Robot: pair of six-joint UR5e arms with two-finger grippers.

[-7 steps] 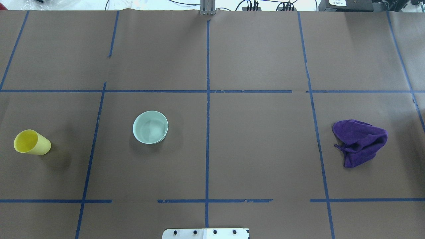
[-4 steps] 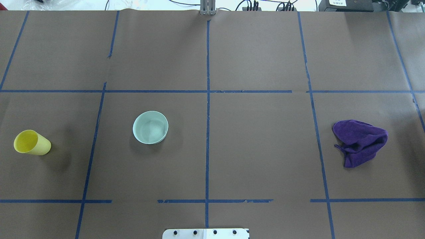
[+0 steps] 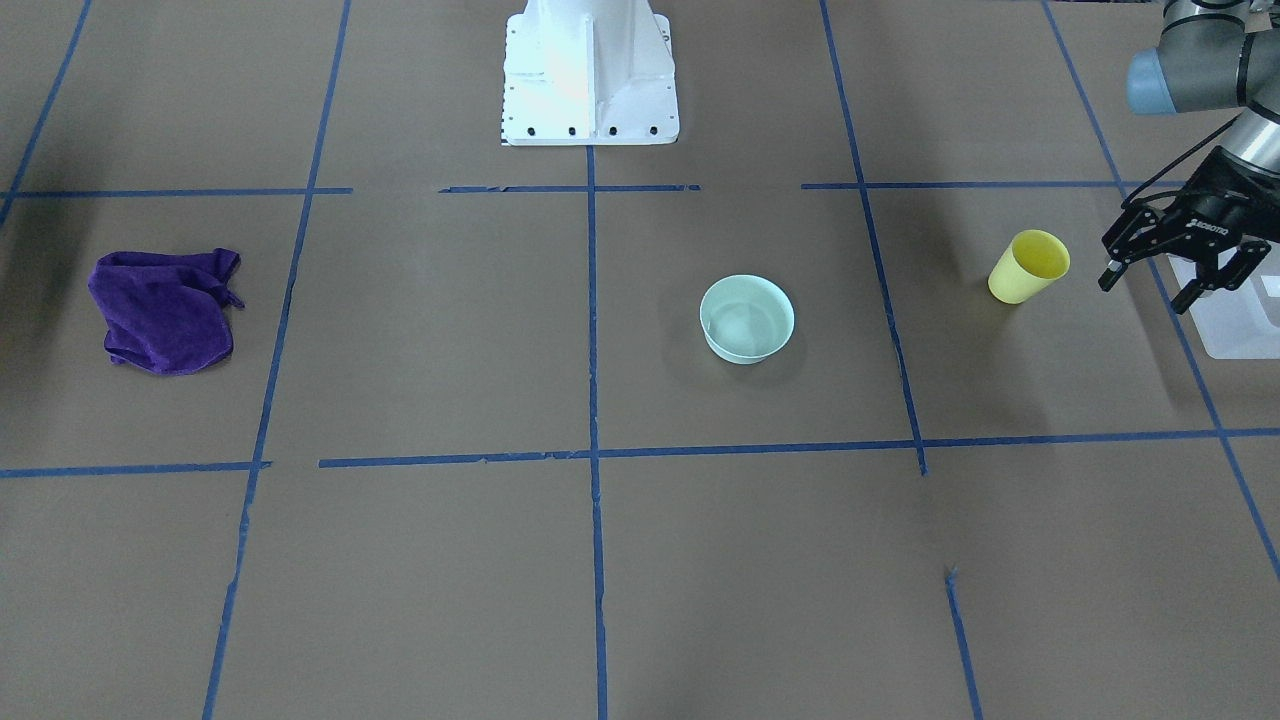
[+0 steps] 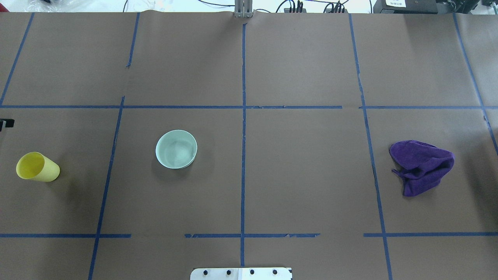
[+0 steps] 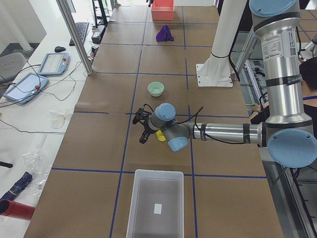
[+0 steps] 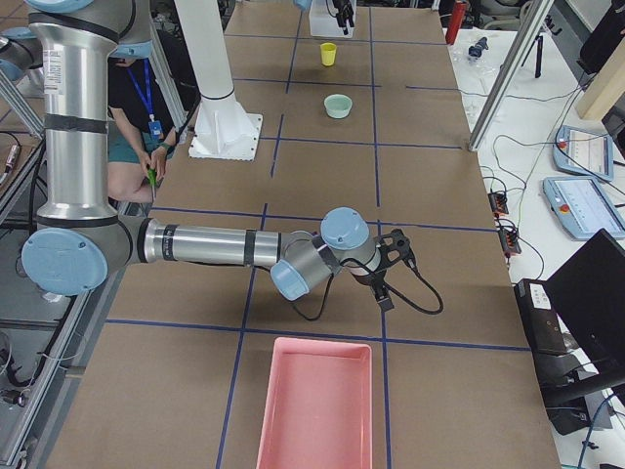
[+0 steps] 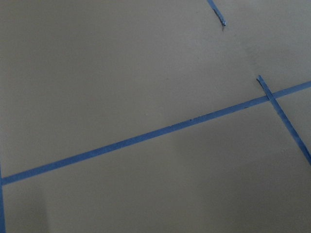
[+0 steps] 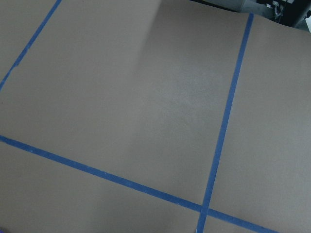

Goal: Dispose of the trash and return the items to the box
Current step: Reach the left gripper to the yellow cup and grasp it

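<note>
The yellow cup [image 3: 1028, 266] stands upright on the table's left side and also shows in the overhead view [image 4: 37, 167]. The mint-green bowl [image 3: 747, 318] sits upright and empty nearer the middle [image 4: 176, 149]. The frosted box [image 5: 132, 203] lies at the table's left end, empty but for its label; its corner shows in the front view [image 3: 1240, 335]. My left gripper [image 3: 1145, 290] is open and empty, hovering between cup and box. My right gripper [image 6: 391, 269] hovers over bare table at the right end; it is open.
A crumpled purple cloth [image 4: 422, 166] lies on the right side of the table. A pink tray [image 6: 314, 401] sits at the table's right end. The white robot base [image 3: 588, 70] stands at the near middle edge. Blue tape lines grid the brown paper.
A small dark part of my left gripper has come into the overhead view at its left edge, above the cup. Cup, bowl and cloth have not moved.
</note>
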